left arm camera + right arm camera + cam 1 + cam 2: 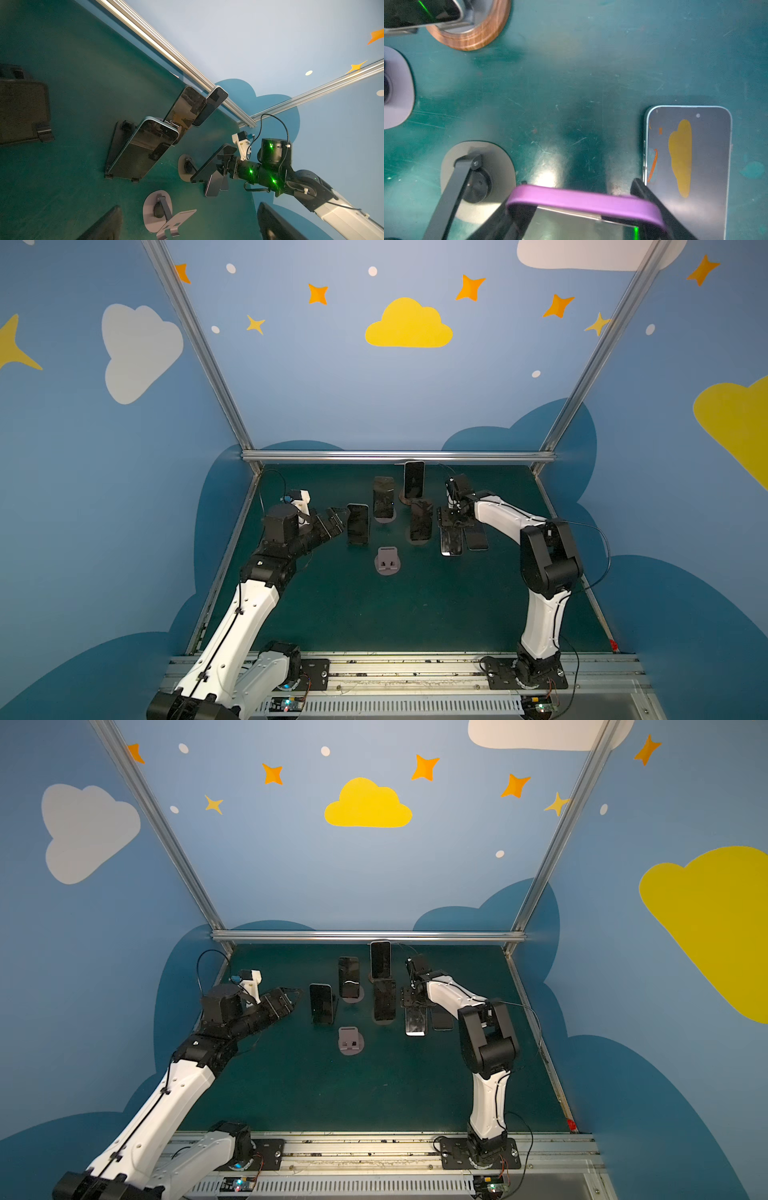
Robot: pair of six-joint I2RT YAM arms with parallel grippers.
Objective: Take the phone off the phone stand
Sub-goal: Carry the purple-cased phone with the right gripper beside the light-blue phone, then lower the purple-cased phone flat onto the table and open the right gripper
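Teal mat [415, 614] is taking up most of the cell, and both arms are working toward its far end. On one side the right arm [544, 556] is bending down over the far right patch, and the left arm [249, 605] is stretching in low from the other side. Four phones are standing on stands in the middle, with one empty grey stand [388, 561] sitting nearer the front.

The one that matters right now is the purple-cased phone [583, 199]. It's off any stand, and the right gripper [451, 523] is clamping it by its top end, just beside a blue phone [687, 166] that's lying flat on the mat. I can't tell if its lower end is touching the mat. My guess is it's getting set down.

The left gripper [340, 520] is hanging wide open with nothing in it, just beside the phone on the black stand [358, 524].

Stuff I'm worrying about:
- One of the right fingers [646, 194] is sitting right by the blue phone's edge, so lowering could shove it or land one phone on the other.
- Letting go too high is going to slap the screen down.
- Those open left jaws, coming in sideways, could be tipping that stand over instead of gripping the phone.
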